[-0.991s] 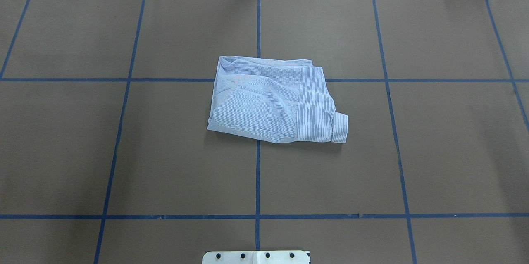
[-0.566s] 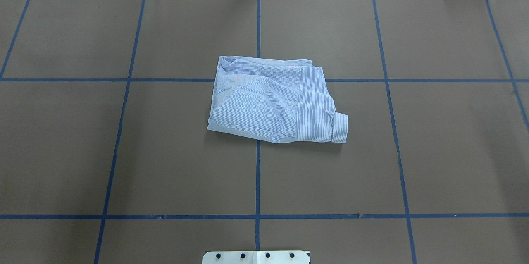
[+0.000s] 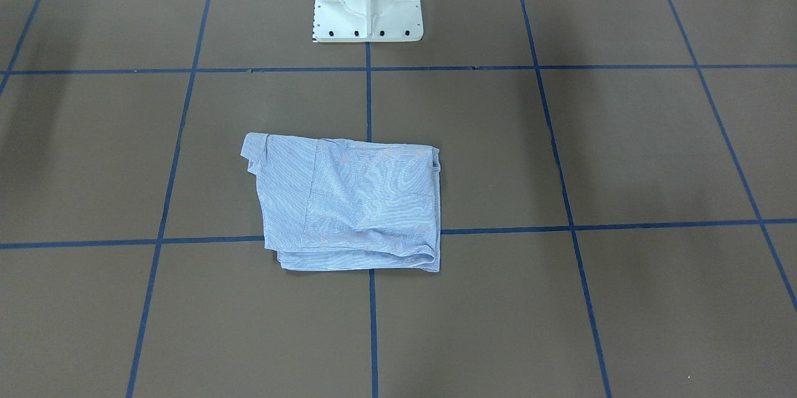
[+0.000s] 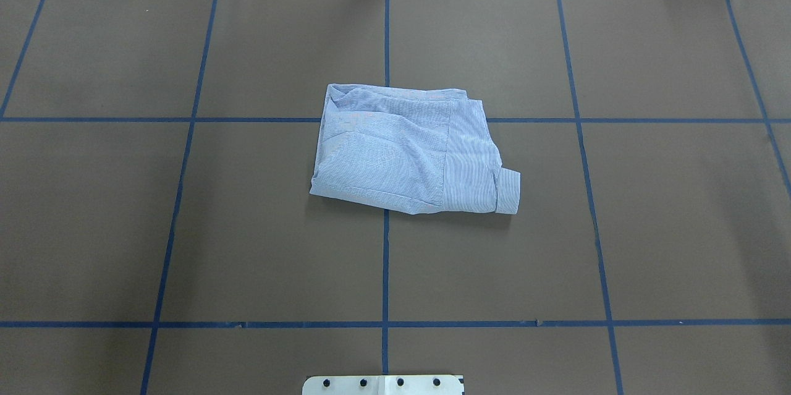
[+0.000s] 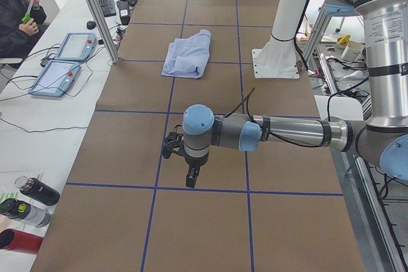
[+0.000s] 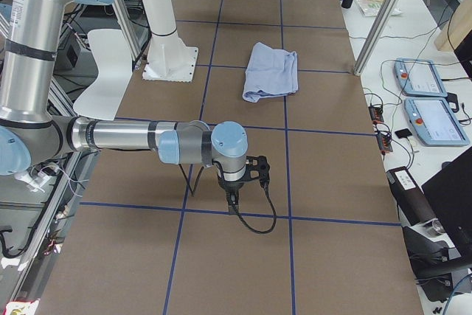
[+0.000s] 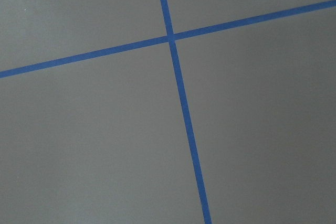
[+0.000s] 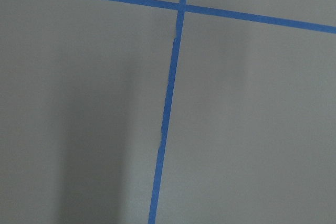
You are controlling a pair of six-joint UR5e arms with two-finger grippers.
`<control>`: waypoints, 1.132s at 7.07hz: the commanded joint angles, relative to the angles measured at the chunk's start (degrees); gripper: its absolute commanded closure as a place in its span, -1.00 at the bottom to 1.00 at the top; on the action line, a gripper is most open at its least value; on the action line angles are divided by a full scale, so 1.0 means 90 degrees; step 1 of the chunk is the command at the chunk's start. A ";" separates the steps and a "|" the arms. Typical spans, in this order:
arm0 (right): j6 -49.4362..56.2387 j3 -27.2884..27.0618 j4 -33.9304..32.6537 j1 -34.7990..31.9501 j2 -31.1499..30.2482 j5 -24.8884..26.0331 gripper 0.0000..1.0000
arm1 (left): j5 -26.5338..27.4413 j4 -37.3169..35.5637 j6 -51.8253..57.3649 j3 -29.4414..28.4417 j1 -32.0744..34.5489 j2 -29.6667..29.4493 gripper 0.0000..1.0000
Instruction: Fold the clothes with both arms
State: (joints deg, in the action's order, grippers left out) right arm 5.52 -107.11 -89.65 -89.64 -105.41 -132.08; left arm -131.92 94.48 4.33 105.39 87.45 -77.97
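Fingers of left gripper (image 5: 190, 183) and right gripper (image 6: 234, 199) — spread or closed, cannot tell. Folded striped shirt (image 4: 401, 154) flat at table (image 4: 185, 228) centre, sleeve cuff (image 4: 508, 192) at its 4 o'clock overhead — well apart from both.

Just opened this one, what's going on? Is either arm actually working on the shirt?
Neither arm is touching it. The light blue striped shirt lies folded into a compact rectangle near the middle of the brown table, with one cuff sticking out at a corner. The left end effector and right end effector hang over bare table at opposite ends, far from the shirt. Whether they are open or shut cannot be told. The folding looks finished.
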 commanded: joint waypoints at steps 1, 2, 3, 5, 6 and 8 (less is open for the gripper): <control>-0.0007 0.0007 0.0000 -0.0001 -0.0006 0.0114 -1.00 | 0.0000 0.0000 0.0007 0.0008 0.0000 0.0001 -1.00; -0.0007 0.0016 -0.0010 -0.0001 -0.0006 0.0115 -1.00 | 0.0000 -0.0010 0.0007 -0.0021 0.0000 0.0011 -1.00; -0.0017 0.0007 -0.0010 -0.0001 -0.0016 0.0115 -1.00 | 0.0000 -0.0010 0.0007 -0.0050 0.0000 0.0030 -1.00; -0.0027 0.0007 -0.0010 -0.0001 -0.0016 0.0095 -1.00 | -0.0010 -0.0010 0.0007 -0.0011 0.0000 0.0069 -1.00; -0.0017 0.0006 0.0000 0.0008 -0.0006 0.0095 -1.00 | -0.0010 -0.0010 -0.0002 -0.0040 0.0000 0.0069 -1.00; 0.0012 0.0006 0.0000 0.0009 -0.0006 0.0095 -1.00 | -0.0010 -0.0010 -0.0012 -0.0011 0.0000 0.0069 -1.00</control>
State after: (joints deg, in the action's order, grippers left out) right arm 5.41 -107.05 -89.66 -89.57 -105.48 -131.22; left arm -132.01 94.39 4.30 105.23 87.45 -77.35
